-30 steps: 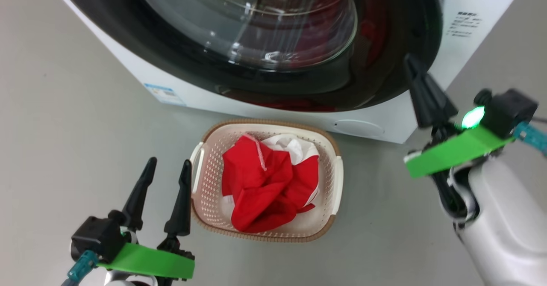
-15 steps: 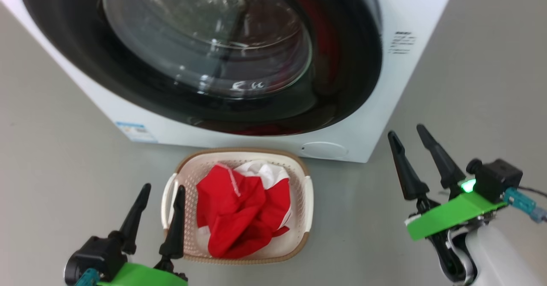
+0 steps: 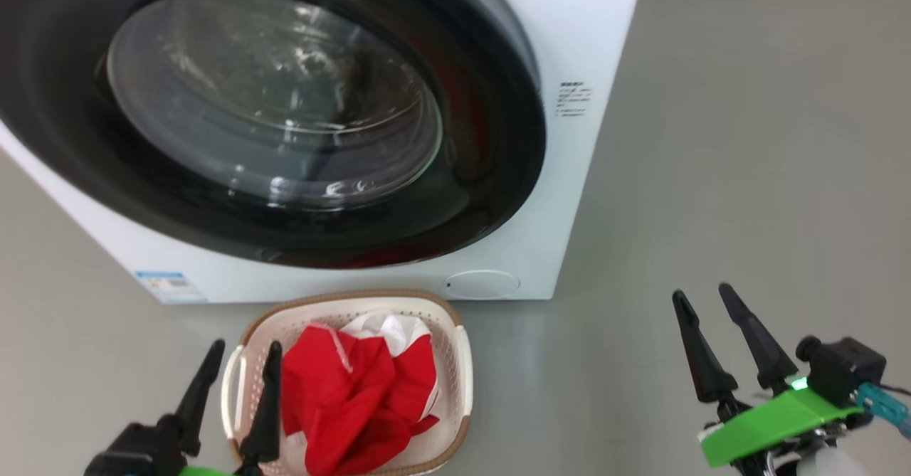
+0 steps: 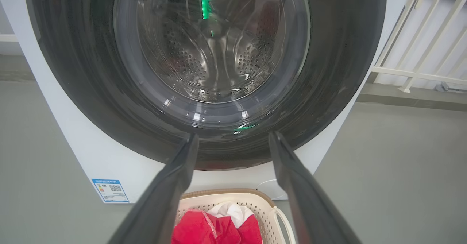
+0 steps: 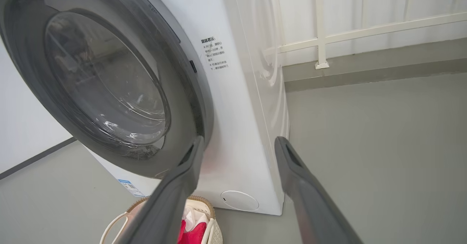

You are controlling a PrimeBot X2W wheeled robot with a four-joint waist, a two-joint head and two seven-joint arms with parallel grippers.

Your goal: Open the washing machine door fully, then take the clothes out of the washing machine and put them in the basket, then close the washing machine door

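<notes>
The washing machine (image 3: 569, 49) stands ahead, and the washing machine door (image 3: 270, 106) lies flat against its front, black rim around the glass bowl. Through the glass in the left wrist view, the steel drum (image 4: 215, 54) looks bare. In front of it the basket (image 3: 455, 319) sits on the floor, holding the red and white clothes (image 3: 356, 390). My left gripper (image 3: 245, 349) hangs open just left of the basket, fingers pointing at the door (image 4: 346, 54). Off to the right of the machine, apart from it, my right gripper (image 3: 701, 293) is open and empty above the floor.
A blue label (image 3: 169, 285) and a round white cap (image 3: 480, 284) sit low on the machine's front. A white railing (image 5: 321, 36) runs behind and to the right of the machine. Grey floor (image 3: 747, 141) stretches right of the machine.
My right gripper was shut at the door's right rim a second ago. It has since opened and drawn back to the lower right. The head camera has shifted, sliding the whole scene left.
</notes>
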